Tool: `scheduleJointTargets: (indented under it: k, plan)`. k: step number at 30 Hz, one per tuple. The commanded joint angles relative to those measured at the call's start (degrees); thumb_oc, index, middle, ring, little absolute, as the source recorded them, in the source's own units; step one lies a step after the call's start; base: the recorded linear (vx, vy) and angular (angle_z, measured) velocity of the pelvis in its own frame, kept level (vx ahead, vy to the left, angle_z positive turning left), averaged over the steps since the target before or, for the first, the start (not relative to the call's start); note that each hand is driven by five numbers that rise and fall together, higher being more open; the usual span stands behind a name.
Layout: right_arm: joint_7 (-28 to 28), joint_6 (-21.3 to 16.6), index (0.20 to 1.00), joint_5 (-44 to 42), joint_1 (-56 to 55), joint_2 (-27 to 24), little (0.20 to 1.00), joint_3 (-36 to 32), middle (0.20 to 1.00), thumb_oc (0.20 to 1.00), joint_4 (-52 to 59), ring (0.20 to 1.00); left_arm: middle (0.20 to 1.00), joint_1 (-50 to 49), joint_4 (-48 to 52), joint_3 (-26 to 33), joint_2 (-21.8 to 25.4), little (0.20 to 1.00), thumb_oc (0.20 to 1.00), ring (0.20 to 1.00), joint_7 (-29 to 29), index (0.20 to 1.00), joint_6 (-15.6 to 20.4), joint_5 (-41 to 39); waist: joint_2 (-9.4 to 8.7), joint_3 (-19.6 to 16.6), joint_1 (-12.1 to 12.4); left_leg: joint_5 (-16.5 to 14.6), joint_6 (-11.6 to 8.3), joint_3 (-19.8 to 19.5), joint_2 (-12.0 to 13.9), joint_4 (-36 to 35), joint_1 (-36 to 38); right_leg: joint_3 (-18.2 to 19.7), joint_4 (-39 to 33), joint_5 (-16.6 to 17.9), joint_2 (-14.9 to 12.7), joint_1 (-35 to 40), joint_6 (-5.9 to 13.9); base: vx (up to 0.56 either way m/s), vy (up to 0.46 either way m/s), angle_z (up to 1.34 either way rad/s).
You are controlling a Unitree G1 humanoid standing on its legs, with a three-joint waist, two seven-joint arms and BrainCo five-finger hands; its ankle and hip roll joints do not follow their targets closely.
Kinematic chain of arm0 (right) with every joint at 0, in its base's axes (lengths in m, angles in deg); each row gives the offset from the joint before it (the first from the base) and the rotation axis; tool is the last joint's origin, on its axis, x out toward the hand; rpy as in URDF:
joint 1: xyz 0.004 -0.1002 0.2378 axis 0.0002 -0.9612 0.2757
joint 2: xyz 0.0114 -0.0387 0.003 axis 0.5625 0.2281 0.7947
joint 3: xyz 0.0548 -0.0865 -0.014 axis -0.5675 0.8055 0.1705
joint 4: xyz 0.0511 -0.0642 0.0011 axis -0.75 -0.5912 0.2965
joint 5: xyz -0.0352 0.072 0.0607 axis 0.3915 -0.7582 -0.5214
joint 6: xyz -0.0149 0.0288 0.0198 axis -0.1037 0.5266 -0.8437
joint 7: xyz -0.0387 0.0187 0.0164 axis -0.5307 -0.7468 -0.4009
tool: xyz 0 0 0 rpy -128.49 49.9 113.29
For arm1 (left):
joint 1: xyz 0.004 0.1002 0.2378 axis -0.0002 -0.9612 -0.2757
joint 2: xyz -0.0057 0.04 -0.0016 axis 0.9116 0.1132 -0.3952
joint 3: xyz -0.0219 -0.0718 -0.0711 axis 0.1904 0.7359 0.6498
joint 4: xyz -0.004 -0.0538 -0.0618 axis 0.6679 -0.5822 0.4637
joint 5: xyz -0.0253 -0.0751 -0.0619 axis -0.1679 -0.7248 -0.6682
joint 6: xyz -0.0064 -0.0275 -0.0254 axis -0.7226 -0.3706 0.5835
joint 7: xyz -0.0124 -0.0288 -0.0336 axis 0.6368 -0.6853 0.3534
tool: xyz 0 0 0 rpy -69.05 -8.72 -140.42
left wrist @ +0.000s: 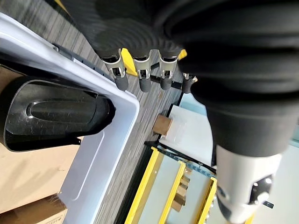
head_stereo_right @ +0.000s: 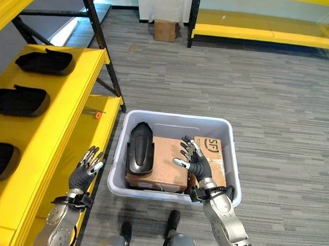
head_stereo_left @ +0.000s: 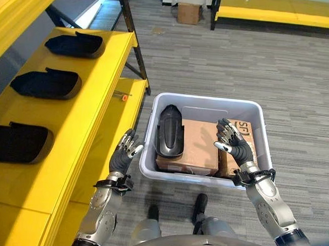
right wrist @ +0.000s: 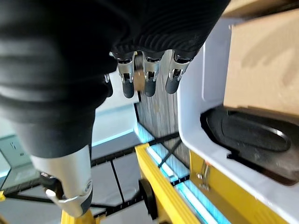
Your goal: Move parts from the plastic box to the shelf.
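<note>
Parts are split between two places: three black moulded pieces [head_stereo_left: 47,83] lie in a row along the yellow shelf [head_stereo_left: 91,118] on the left, spaced apart, while one more black part [head_stereo_left: 170,131] lies lengthwise on a cardboard carton [head_stereo_left: 198,147] inside the plastic box [head_stereo_left: 208,103] on the floor. That carton props the part high, within easy reach. The right hand [head_stereo_left: 236,145] hovers over the carton, right of the part, fingers spread and holding nothing. The left hand [head_stereo_left: 124,155] hangs between box and shelf, fingers likewise relaxed and empty, probably ready to flank the part from its other side.
</note>
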Motion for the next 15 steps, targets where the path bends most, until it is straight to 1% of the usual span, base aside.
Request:
scheduleJointTargets:
  k: [1,2,3,4,5,6,7,8,9,10,12,14,15]
  plan:
    - [-1.01,-4.28,1.0,-1.62,1.55,-1.54,1.0,-0.23,1.0,1.0,4.83,1.0,1.0,0.73,5.08,1.12,1.69,1.0,1.0,1.0,0.13,1.0,2.65,-0.48,-2.69,0.49,-0.88,3.77,-1.46,-0.25,3.98,-2.4,-0.86,2.24,3.55,-7.64,-1.99,2.69,3.46,0.08,0.087,-0.02]
    - [-1.44,-4.47,1.0,-1.63,1.63,-1.58,1.0,-0.59,1.0,1.0,4.87,1.0,1.0,1.18,5.24,0.8,1.78,1.0,1.0,1.0,0.45,1.0,2.83,-0.45,-2.78,0.72,-1.2,4.64,-1.46,0.78,5.92,-5.12,-1.49,2.22,3.77,-7.8,-2.65,2.46,3.82,0.02,0.114,0.04]
    - [-2.16,-4.82,1.0,-1.49,1.84,-1.67,1.0,-0.93,1.0,1.0,4.82,1.0,1.0,1.86,5.26,0.5,1.88,1.0,1.0,1.0,0.85,1.0,2.87,-0.14,-2.35,1.18,-1.59,7.22,-1.97,2.29,7.96,-7.71,-3.08,2.04,3.94,-7.94,-3.31,2.24,4.35,0.02,0.176,0.15]
    - [-2.57,-4.96,1.0,-1.53,2.17,-1.84,1.0,-1.21,1.0,1.0,4.62,1.0,1.0,2.47,5.24,0.22,1.87,1.0,1.0,1.0,0.92,1.0,2.97,-0.04,-1.9,1.6,-1.62,8.85,-2.28,3.06,8.78,-9.35,-3.49,2.23,4.28,-8.1,-3.65,1.86,4.64,0.03,0.292,0.27]
    - [-2.89,-5.44,1.0,-1.71,2.48,-1.97,1.0,-1.08,1.0,1.0,4.55,1.0,1.0,3.45,5.2,0.08,1.86,1.0,1.0,1.0,1.13,1.0,3.62,-0.13,-0.81,2.35,-1.68,7.91,-2.62,3.16,9.46,-9.26,-2.94,3.63,5.56,-8.73,-4.15,1.0,5.25,0.03,0.22,0.09]
    - [-2.89,-5.43,1.0,-1.72,2.51,-1.98,1.0,-1.1,1.0,1.0,4.55,1.0,1.0,3.49,5.18,0.08,1.85,1.0,1.0,1.0,1.12,1.0,3.62,-0.13,-0.82,2.22,-1.66,8.0,-2.59,3.16,9.43,-9.25,-3.16,3.66,5.55,-8.63,-4.18,0.78,5.24,0.01,0.252,-0.35]
    - [-3.03,-5.3,1.0,-1.74,2.98,-1.56,1.0,-0.25,1.0,1.0,4.36,1.0,1.0,4.07,5.25,-0.49,1.9,1.0,1.0,1.0,0.97,1.0,3.59,0.05,-0.14,2.58,-1.8,7.18,-2.45,3.19,9.28,-8.9,-3.15,4.92,5.83,-7.98,-4.28,-0.09,5.5,-0.05,0.284,-0.6]
    - [-3.3,-5.63,1.0,-1.7,3.97,-1.28,1.0,0.36,1.0,1.0,4.94,1.0,1.0,6.37,5.77,-2.09,2.34,1.0,1.0,1.0,0.8,1.0,3.98,0.57,0.45,3.81,-2.6,6.92,-2.52,5.36,8.27,-8.72,-4.2,5.49,5.9,-6.13,-5.71,-1.8,6.05,-0.05,0.285,-0.55]
    - [-3.3,-5.62,1.0,-1.69,4.01,-1.28,1.0,0.33,1.0,1.0,4.94,1.0,1.0,6.44,5.72,-2.1,2.34,1.0,1.0,1.0,0.8,1.0,4.0,0.57,0.4,3.79,-2.52,6.89,-2.47,5.44,8.21,-8.65,-4.28,5.58,5.92,-6.1,-5.77,-1.92,6.09,-0.04,0.369,-0.37]
    - [-3.89,-6.1,1.0,-2.96,5.29,-0.46,1.0,0.48,1.0,1.0,6.09,1.0,1.0,9.75,5.74,-3.39,3.42,1.0,1.0,1.0,1.3,1.0,4.53,2.23,-0.18,5.28,-2.99,5.72,-2.4,7.57,7.04,-7.21,-5.33,6.78,5.66,-4.63,-7.0,-3.3,6.85,-0.02,0.181,-0.4]
    - [-3.94,-6.15,1.0,-3.02,5.77,-0.18,1.0,0.85,1.0,1.0,6.69,1.0,1.0,10.8,5.79,-3.52,3.85,1.0,1.0,1.0,1.85,1.0,4.82,3.17,-0.56,5.51,-2.98,5.59,-2.24,8.23,6.64,-7.09,-6.0,7.42,5.39,-3.84,-7.39,-4.37,7.03,-0.03,0.185,-0.32]
    - [-4.79,-6.5,1.0,-2.83,8.33,0.63,1.0,2.07,1.0,1.0,6.76,1.0,1.0,14.99,4.99,-4.44,4.59,1.0,1.0,1.0,3.85,1.0,5.82,4.96,-1.51,6.82,-3.18,4.7,-1.88,9.62,5.85,-6.29,-7.35,8.68,4.84,-2.36,-8.16,-6.34,7.6,-0.06,0.186,-0.02]
    - [-5.34,-6.79,1.0,-2.94,9.8,1.29,1.0,3.09,1.0,1.0,7.84,1.0,1.0,18.43,4.27,-5.53,4.24,1.0,1.0,1.0,5.46,1.0,6.18,6.09,-2.22,7.6,-3.45,4.12,-1.83,10.91,5.57,-5.13,-8.44,8.97,4.58,-1.78,-8.72,-7.47,7.74,-0.05,0.125,-0.04]
